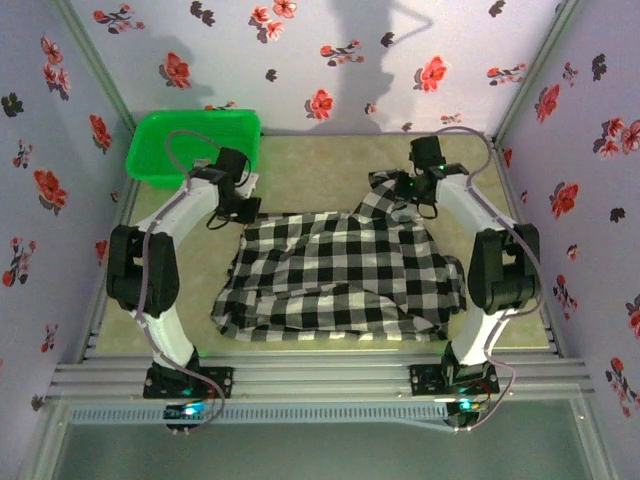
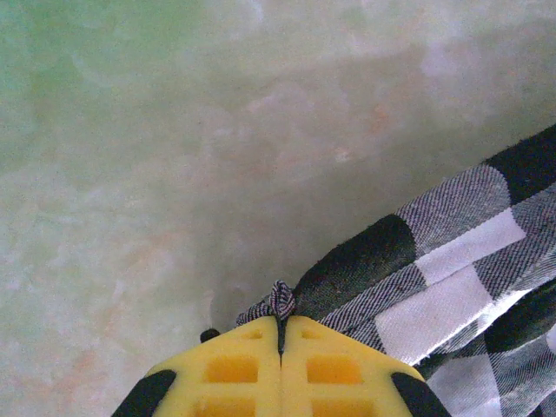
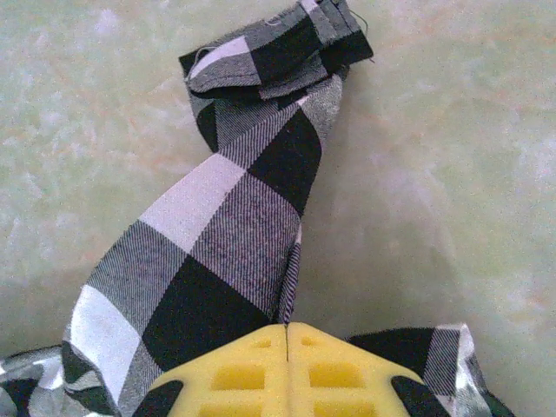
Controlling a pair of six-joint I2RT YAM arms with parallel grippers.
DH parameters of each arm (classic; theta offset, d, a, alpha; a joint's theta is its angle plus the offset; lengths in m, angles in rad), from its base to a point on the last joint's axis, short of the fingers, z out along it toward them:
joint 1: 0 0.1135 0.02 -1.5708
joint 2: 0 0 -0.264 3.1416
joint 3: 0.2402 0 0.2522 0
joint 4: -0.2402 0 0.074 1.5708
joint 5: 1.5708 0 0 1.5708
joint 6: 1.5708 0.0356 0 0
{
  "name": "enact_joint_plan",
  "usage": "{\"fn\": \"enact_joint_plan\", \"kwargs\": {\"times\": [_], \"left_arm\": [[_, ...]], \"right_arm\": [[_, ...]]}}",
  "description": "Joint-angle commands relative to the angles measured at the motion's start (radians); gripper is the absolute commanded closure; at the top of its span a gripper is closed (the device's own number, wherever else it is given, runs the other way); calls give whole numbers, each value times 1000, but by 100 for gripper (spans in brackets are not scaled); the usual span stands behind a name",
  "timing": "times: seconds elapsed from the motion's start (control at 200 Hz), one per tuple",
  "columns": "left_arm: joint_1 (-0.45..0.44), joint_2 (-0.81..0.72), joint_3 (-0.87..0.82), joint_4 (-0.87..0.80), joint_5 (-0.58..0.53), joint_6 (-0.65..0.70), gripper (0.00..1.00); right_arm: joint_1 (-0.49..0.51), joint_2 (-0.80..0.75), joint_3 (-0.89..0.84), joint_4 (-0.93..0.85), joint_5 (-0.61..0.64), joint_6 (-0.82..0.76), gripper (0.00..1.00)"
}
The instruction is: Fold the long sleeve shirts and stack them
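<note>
We find the left gripper (image 1: 238,206) (image 2: 280,327) closed, its yellow fingers (image 2: 228,372) pinching a small nub of the checked shirt (image 1: 340,270) (image 2: 452,287) at its far left corner. The right gripper (image 1: 416,196) (image 3: 287,328) is likewise clamped on the shirt (image 3: 234,226), and a twisted length of it runs away from the fingers to a bunched end. The shirt lies spread across the middle of the table (image 1: 320,165), between both arms. Bare table lies beyond its far edge. The green basket (image 1: 190,118) sits in the far left corner, just behind the left gripper. Floral walls (image 1: 40,150) enclose three sides, and a metal rail (image 1: 320,380) borders the near edge.
</note>
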Motion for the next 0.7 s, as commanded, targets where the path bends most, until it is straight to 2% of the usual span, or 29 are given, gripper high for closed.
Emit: {"fn": "enact_joint_plan", "kwargs": {"times": [0.0, 0.23, 0.695], "left_arm": [[21, -41, -26, 20, -1, 16, 100], [31, -85, -85, 49, -4, 33, 100], [29, -239, -260, 135, -31, 54, 100]], "right_arm": [[-8, -71, -60, 6, -4, 5, 100], [-19, -186, -171, -8, 20, 17, 100], [-31, -312, -353, -34, 29, 77, 100]]}}
